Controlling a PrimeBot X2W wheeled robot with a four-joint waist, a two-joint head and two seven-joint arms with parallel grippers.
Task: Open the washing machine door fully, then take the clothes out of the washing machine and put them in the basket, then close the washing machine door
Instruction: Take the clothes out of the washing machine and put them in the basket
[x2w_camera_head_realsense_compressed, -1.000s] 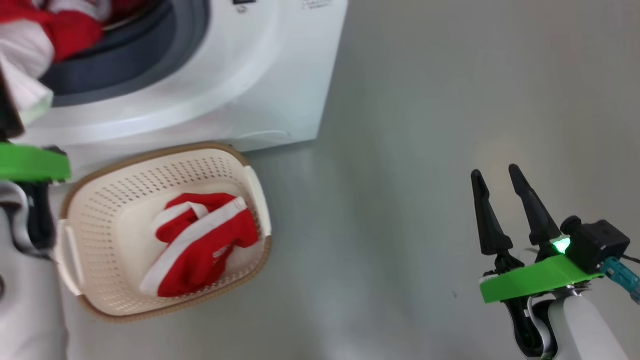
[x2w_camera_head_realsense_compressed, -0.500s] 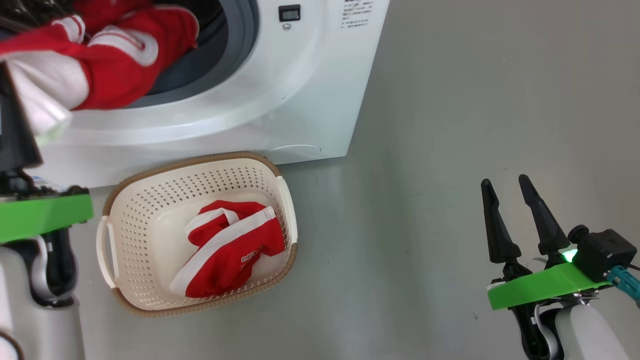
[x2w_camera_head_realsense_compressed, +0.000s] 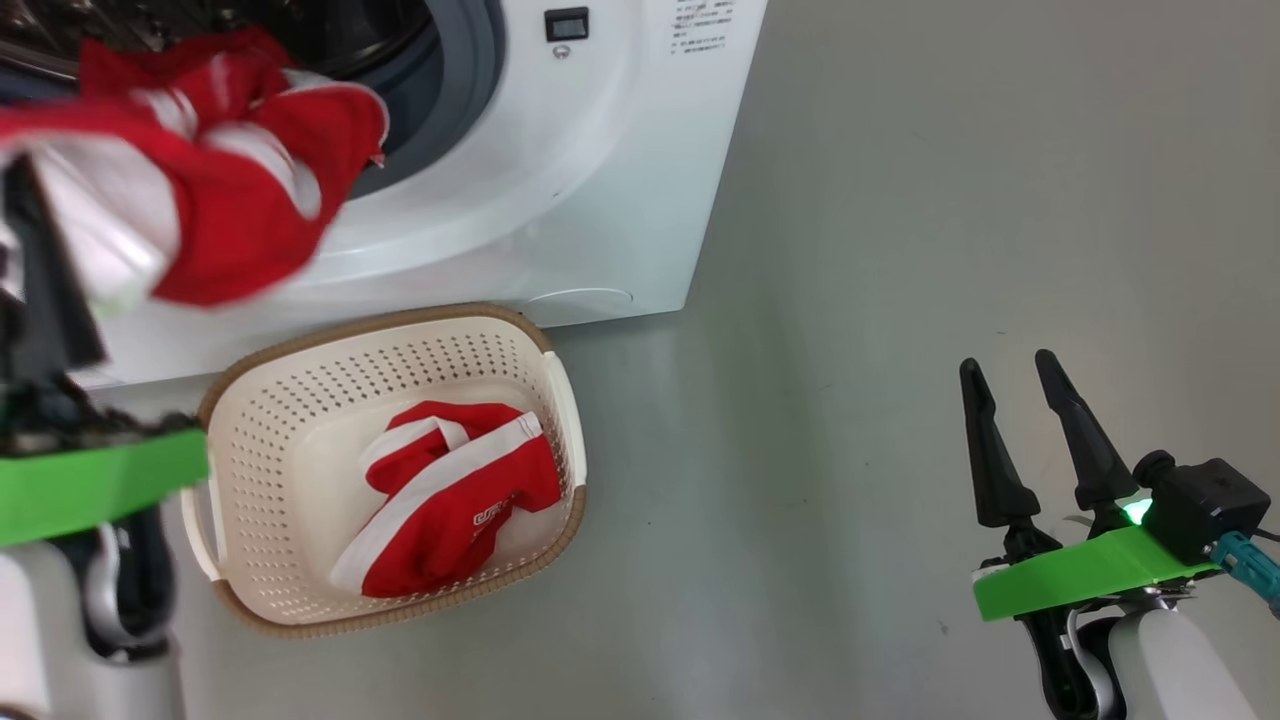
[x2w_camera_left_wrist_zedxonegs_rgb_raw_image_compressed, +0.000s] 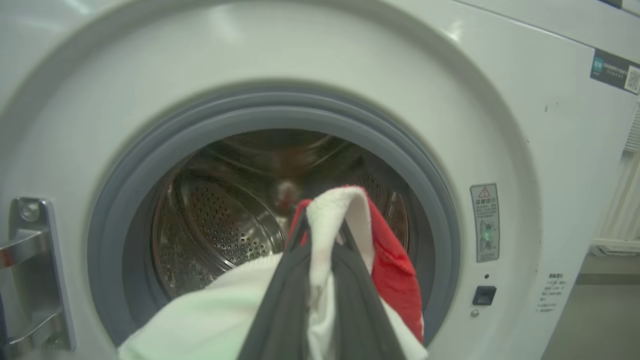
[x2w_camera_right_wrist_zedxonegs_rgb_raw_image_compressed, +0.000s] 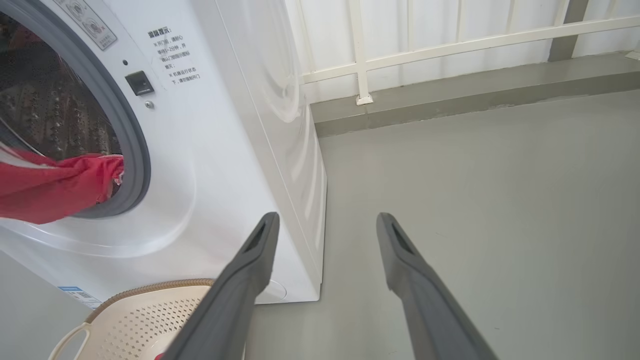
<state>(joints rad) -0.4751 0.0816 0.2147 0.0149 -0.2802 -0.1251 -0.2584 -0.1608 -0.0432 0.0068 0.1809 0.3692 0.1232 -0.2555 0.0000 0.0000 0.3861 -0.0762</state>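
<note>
Red-and-white garment (x2w_camera_head_realsense_compressed: 230, 200) is pinched in your left gripper (x2w_camera_left_wrist_zedxonegs_rgb_raw_image_compressed: 325, 225). The fingers are nearly shut on a fold of white trim, with cloth bunched over and on both sides of them. It hangs just in front of the washing machine (x2w_camera_head_realsense_compressed: 600, 200) opening, and its tail reaches back from the fingertips across the grey gasket (x2w_camera_left_wrist_zedxonegs_rgb_raw_image_compressed: 125, 200) toward the drum (x2w_camera_left_wrist_zedxonegs_rgb_raw_image_compressed: 225, 220).

My read is that an edge grip lets the rest trail out behind rather than snag as a wad.

The long axis runs roughly from the fingers back into the drum mouth, pinched end toward you and loose red end toward the machine. It's blurred in the head view, so I can't tell the exact drape.

The basket (x2w_camera_head_realsense_compressed: 380, 320) sits on the floor below the fingers, against the machine front, probably to keep the drop short. One red garment (x2w_camera_head_realsense_compressed: 450, 500) already lies in it, long axis diagonal across the bottom.

The hinge bracket (x2w_camera_left_wrist_zedxonegs_rgb_raw_image_compressed: 30, 270) sits left of the fingers.

Right gripper (x2w_camera_head_realsense_compressed: 1007, 362) is spread wide and holds nothing. It's well apart over bare floor (x2w_camera_head_realsense_compressed: 900, 200), likely parked out of the way.
</note>
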